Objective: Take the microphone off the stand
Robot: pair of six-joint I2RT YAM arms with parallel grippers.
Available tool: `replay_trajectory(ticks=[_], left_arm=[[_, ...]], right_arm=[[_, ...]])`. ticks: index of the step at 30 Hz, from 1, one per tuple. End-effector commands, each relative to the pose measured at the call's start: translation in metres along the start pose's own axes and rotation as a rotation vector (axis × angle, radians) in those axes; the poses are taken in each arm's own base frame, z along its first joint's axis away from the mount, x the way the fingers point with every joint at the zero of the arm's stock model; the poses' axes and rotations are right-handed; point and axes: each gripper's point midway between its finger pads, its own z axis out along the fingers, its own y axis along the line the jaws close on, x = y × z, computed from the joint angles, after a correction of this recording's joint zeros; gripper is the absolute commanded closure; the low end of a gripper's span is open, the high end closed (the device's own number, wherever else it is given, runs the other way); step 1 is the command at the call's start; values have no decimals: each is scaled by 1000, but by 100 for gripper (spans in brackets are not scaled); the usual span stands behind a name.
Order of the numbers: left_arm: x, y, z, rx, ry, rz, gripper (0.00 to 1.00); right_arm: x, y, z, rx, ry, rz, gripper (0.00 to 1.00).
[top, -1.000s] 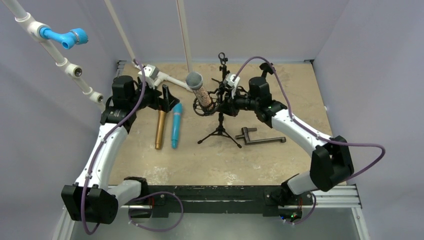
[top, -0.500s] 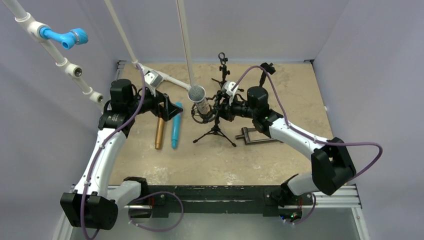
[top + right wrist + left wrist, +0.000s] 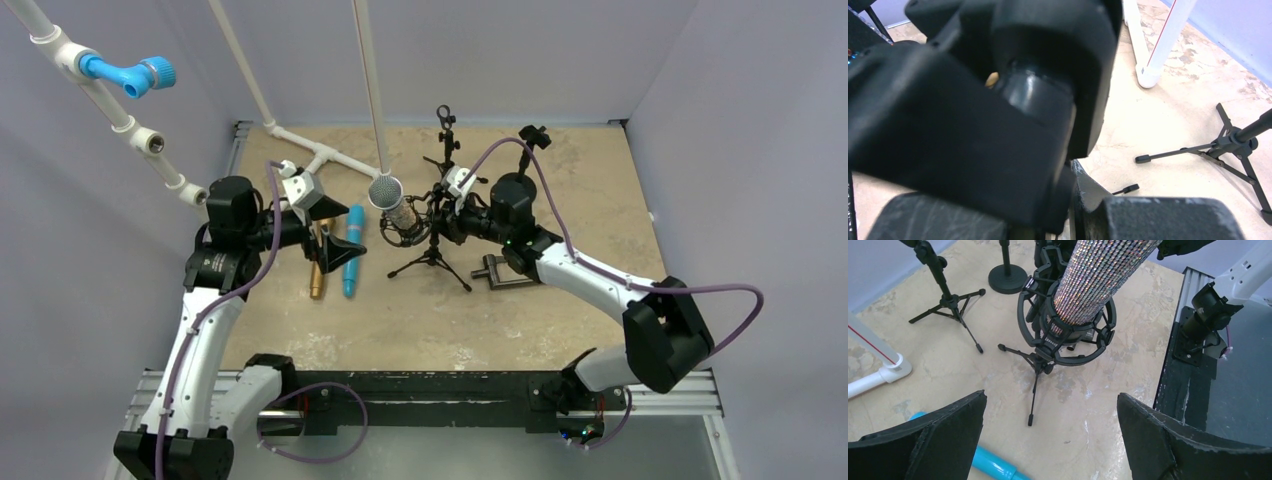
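The microphone (image 3: 388, 195) has a silver grille head and a glittery body (image 3: 1100, 275). It sits tilted in the black shock-mount ring (image 3: 1068, 337) of a small tripod stand (image 3: 432, 262). My right gripper (image 3: 447, 222) is shut on the upper part of the stand, to the right of the ring. In the right wrist view the black stand part (image 3: 998, 100) fills the frame above my right gripper (image 3: 1073, 200). My left gripper (image 3: 340, 228) hangs open just left of the microphone. In the left wrist view the left gripper (image 3: 1051, 405) has nothing between its fingers (image 3: 938, 435).
A gold microphone (image 3: 318, 270) and a blue one (image 3: 352, 262) lie on the table under my left gripper. A second tripod stand (image 3: 445, 140) stands behind, a black door handle (image 3: 500, 270) lies to the right, and white pipes (image 3: 320, 155) run at the back left.
My right arm has tipped the stand and microphone nearer and slightly left. My left gripper has moved nearer, staying open, and now faces the microphone.
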Motion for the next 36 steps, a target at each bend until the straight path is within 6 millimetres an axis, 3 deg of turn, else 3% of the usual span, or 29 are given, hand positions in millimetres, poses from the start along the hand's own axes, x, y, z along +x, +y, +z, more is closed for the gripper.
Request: replay_trajectory(ticks=[1,5,12,16,25,30,36], left_arm=[[-17,-13,6,76,-51,120,0],[-29,-21,18,113,-90,198,0],[-66,-9,34,102,-217,251,0],[-83,-13,43,149,-297,260,0],[-87,-18,59,196,-398,307,1],[-95,-21,61,211,-432,305,10],[-96,-27,66,248,-423,273,27]], right_arm=[[-10,-13,4,60,-13,14,100],[-4,-15,8,65,8,44,100],[4,-17,13,70,40,81,100],[5,-19,14,79,50,90,100],[13,-17,14,77,66,106,100],[18,-17,15,75,75,111,100],[20,-18,15,80,79,104,100]])
